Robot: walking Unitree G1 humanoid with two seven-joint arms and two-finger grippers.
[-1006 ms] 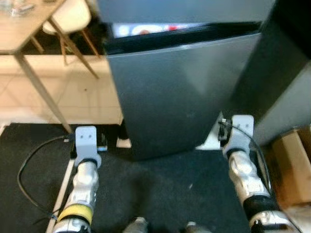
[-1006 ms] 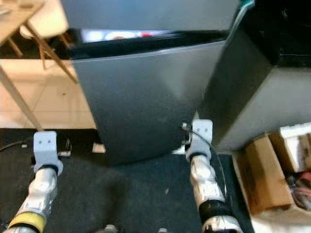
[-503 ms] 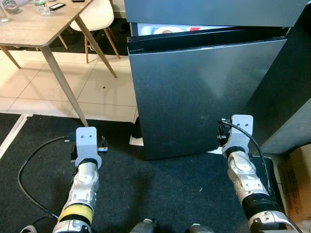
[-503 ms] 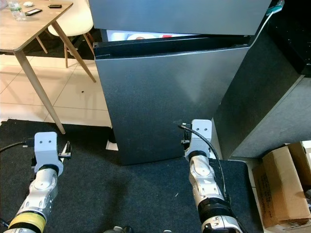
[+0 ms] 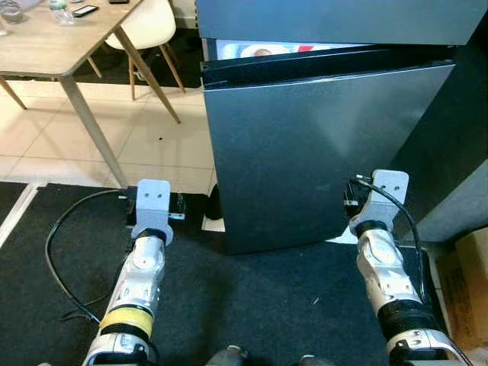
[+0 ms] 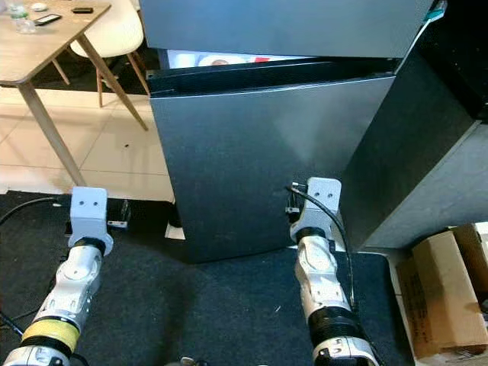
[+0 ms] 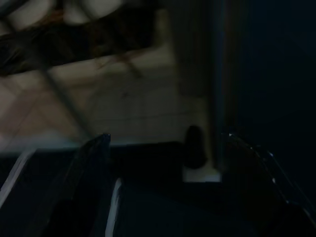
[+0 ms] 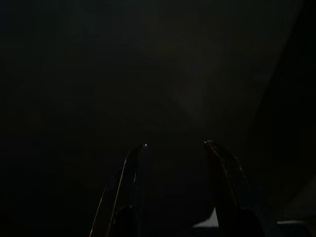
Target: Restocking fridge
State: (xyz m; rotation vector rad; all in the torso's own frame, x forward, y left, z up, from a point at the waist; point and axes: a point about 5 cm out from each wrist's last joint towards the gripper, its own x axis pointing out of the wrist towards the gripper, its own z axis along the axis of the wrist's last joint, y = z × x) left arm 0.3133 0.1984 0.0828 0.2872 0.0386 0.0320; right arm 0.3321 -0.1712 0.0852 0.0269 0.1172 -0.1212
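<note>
We count one fridge [image 5: 320, 145], one table [image 5: 46, 46], one white chair [image 5: 149, 23], one cardboard box [image 6: 450, 290], and our two tools, left tool [image 7: 163, 148] and right tool [image 8: 175, 145].

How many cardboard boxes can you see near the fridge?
1: a cardboard box on the floor at the right, beside the fridge. Others may lie beyond the picture's edge.

Fridge door [image 5: 313, 152]: smooth dark-grey metal, satin sheen. At my 10 o'clock, table [image 5: 53, 46]: matt pale wood. Floor tiles [image 5: 114, 145] glossy cream. Mat [image 5: 252, 305] under me: rough black cloth.
</note>
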